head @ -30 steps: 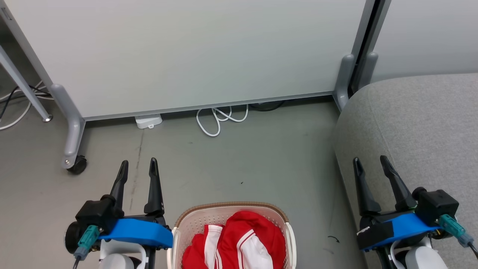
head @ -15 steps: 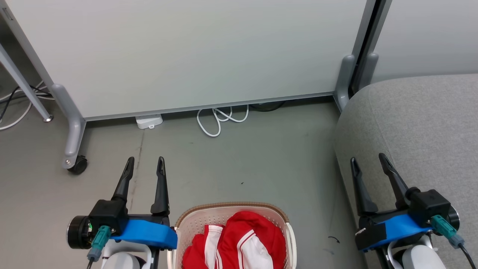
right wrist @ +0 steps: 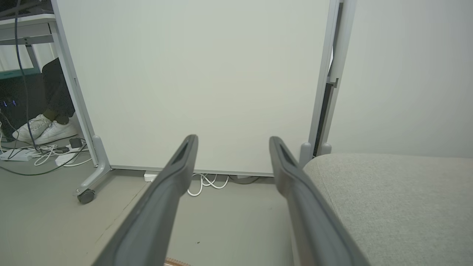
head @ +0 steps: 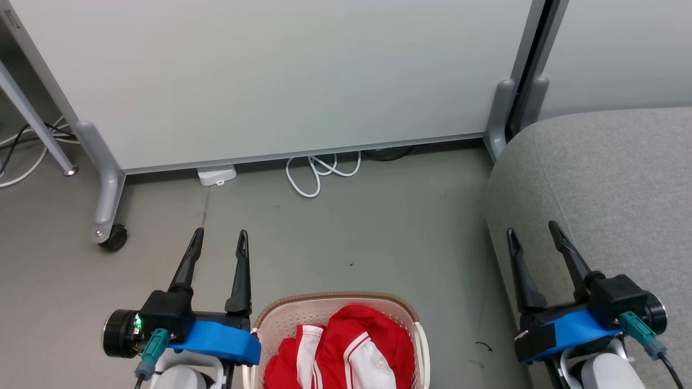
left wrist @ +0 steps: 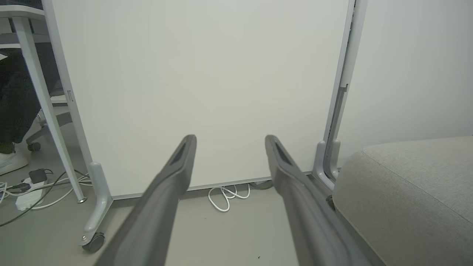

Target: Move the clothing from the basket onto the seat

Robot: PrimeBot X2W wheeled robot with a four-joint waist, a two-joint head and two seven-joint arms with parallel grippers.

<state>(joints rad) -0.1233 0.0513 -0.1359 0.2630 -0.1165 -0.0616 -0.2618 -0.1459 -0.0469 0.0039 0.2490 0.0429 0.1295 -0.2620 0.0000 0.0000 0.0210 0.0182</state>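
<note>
The left gripper (head: 221, 234) has shifted toward the basket (head: 335, 299) since a second ago, and its wrist has turned slightly. Its fingers are spread and empty over the grey floor (head: 378, 227). The right gripper (head: 531, 229) is likewise released, holding nothing, at the left edge of the seat (head: 611, 178), which the frame cuts off on the right. The red-and-white clothing (head: 357, 335) lies bunched inside the basket, whose near half is cut off by the bottom edge, with its left rim behind the left gripper's blue mount (head: 216, 340). A coiled white cable (head: 319, 173) and a small white box (head: 216, 175) sit under the partition panel (head: 270, 75); any marking on the box is too small to read. In the right wrist view a person's white sneakers (right wrist: 44, 129) show beyond the panel.
</note>
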